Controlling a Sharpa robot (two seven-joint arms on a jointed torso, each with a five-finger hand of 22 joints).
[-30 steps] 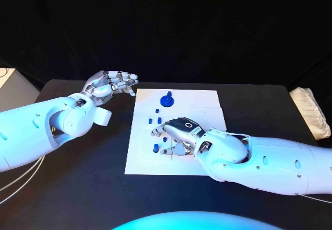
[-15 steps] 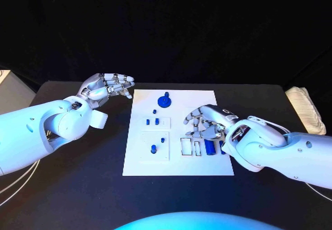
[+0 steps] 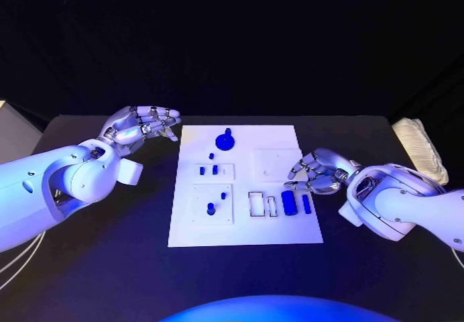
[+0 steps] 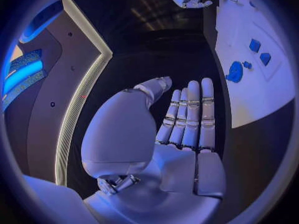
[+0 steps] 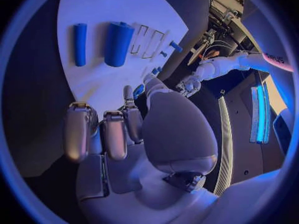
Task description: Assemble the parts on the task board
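The white task board [image 3: 280, 151] [image 5: 99, 79] lies mid-table. On it are a blue round part [image 3: 224, 141] [image 4: 235, 71] at the far end, several small blue pegs [image 3: 211, 209], two empty white frames [image 3: 256, 204] [image 5: 146, 40], a thick blue cylinder [image 3: 288, 202] [image 5: 117, 44] and a thin blue bar [image 3: 306, 204] [image 5: 79, 44]. My right hand [image 3: 317, 173] [image 5: 118, 144] hovers at the board's right edge, just beyond the bar, fingers loosely bent and holding nothing. My left hand [image 3: 143, 127] [image 4: 181, 129] hangs off the board's far left corner with half-curled fingers and nothing in it.
A pale bundle [image 3: 422, 147] lies at the table's right edge. A light box [image 3: 12, 131] stands past the left edge. Bare black table [image 3: 116, 255] surrounds the board on all sides.
My right hand has drawn back from over the board's middle to its right edge, uncovering the frames, cylinder and bar. The left hand has barely moved. The camera has shifted a little.
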